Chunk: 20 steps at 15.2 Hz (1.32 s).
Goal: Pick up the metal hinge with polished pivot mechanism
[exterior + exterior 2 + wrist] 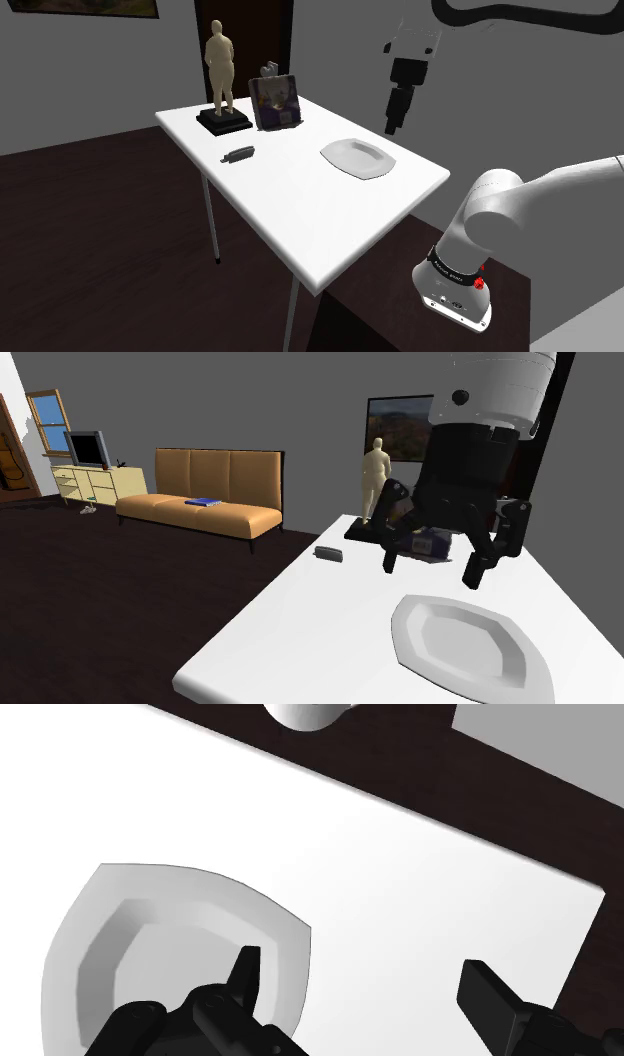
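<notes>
The all-black hand (431, 570) is being held over a shallow white plate's (358, 157) rim (fingers spread apart). A small dark grey hinge (239, 155) is being shown well apart on the white surface (300, 215).

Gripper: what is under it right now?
The white plate and bare tabletop lie below the open gripper. Its fingers hide part of the plate's rim. The hinge lies apart, nearer the statue.

White plate (358, 157) on the table (290, 205), statuette (220, 66) (beige) beyond
</notes>
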Motion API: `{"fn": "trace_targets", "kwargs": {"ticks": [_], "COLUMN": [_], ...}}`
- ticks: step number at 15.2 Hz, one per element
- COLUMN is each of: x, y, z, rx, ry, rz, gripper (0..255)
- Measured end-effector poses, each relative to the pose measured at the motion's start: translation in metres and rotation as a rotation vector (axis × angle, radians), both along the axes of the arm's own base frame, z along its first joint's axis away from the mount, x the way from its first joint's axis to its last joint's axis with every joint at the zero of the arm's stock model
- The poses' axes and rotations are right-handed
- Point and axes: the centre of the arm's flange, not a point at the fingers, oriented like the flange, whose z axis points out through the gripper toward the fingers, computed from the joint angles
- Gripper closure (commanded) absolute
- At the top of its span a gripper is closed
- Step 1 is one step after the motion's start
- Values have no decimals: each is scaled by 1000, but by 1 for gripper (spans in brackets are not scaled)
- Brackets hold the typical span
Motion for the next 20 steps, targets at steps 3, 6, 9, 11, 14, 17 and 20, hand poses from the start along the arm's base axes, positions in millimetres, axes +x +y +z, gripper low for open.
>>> {"fn": "trace_targets", "kwargs": {"ticks": [3, 6, 9, 11, 14, 17, 20], "x": [12, 42, 76, 99, 130, 160, 192], "y": [6, 24, 43, 53, 75, 91, 112], "z": [-5, -16, -29, -36, -49, -62, -71], "rx": [-5, -15, -25, -32, -43, -54, -65], "ry": [-4, -14, -25, -32, -44, -55, -67], "rz": [6, 20, 34, 44, 59, 74, 89], "gripper": [0, 0, 0, 0, 0, 0, 0]}}
